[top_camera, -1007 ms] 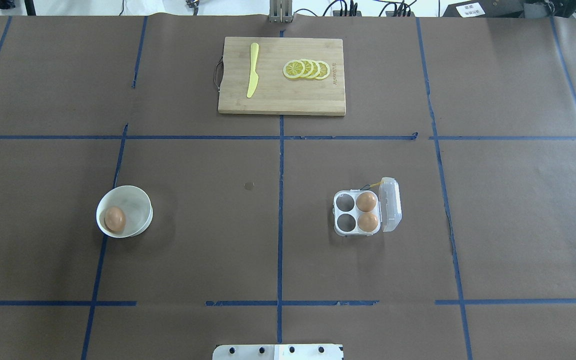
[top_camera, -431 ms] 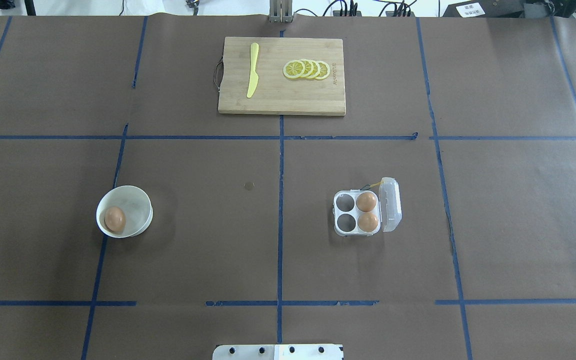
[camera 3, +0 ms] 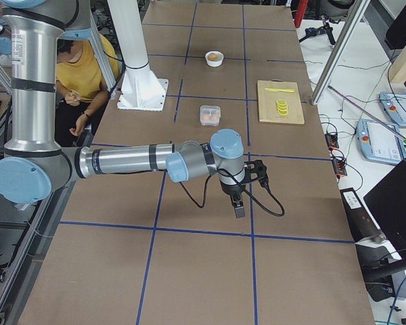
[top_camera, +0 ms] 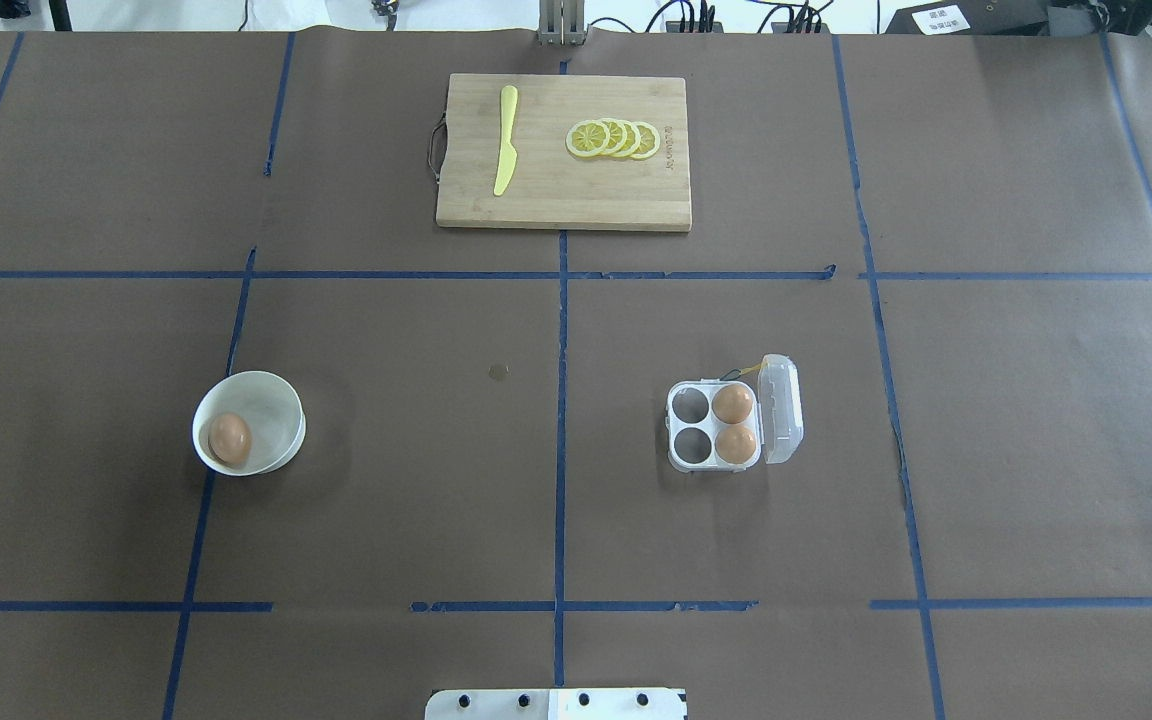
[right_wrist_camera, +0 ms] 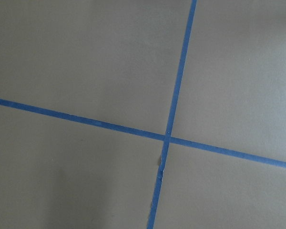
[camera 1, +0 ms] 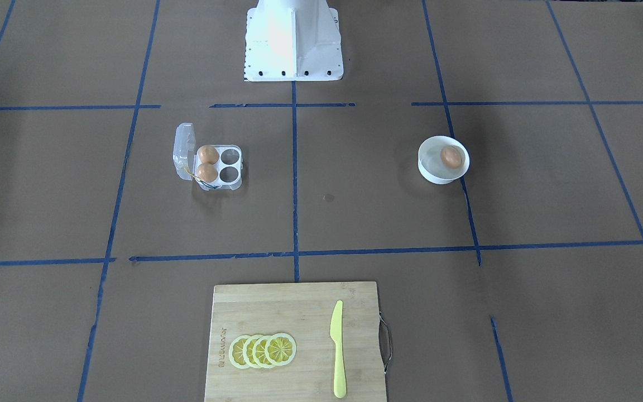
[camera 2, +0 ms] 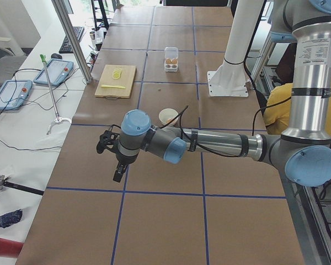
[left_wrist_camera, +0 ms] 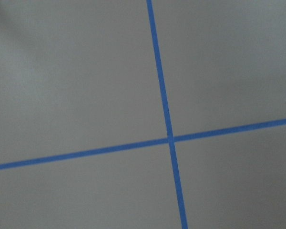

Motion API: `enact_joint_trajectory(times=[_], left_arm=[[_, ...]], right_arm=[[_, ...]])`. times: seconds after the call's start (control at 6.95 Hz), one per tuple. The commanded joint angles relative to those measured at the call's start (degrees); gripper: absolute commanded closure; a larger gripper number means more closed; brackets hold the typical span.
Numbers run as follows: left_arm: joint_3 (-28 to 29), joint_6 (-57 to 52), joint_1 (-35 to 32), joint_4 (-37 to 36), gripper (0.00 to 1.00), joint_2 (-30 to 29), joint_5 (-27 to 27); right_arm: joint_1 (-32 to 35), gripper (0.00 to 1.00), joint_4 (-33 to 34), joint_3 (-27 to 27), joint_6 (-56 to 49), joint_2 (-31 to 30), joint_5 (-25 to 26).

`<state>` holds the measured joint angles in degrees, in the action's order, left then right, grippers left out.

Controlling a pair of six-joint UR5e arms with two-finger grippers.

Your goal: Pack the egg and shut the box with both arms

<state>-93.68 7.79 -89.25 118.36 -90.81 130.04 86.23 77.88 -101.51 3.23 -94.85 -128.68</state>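
Observation:
One egg lies in a round white bowl on the table's left half; it also shows in the front-facing view. The clear box stands on the right half with its lid open. Two eggs fill the cups beside the lid, and the two cups away from the lid are empty. The left gripper shows only in the exterior left view, off to the table's left end. The right gripper shows only in the exterior right view, at the right end. I cannot tell whether either is open or shut.
A wooden cutting board with a yellow knife and lemon slices lies at the far middle. The white pedestal base stands at the robot's edge. Both wrist views show only brown table cover with blue tape lines.

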Motion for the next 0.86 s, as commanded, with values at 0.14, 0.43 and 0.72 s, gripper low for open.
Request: enact_joint_trajectory(times=[0.14,0.43,0.72], left_arm=[[3.3,2.4,2.5,19.4,0.0,-1.5,5.1],[2.3,12.9,14.5,29.0,0.0,-1.4,4.5],[-5.7,37.5,28.8,28.9,0.0,-0.8,-10.6]], right_arm=[[0.0,0.0,-0.4,0.1,-0.1,0.3,-3.0],[0.0,0.0,-0.4,0.2,-0.1,0.2,-6.4],[0.0,0.0,-0.4,0.3,-0.1,-0.2,-7.7]])
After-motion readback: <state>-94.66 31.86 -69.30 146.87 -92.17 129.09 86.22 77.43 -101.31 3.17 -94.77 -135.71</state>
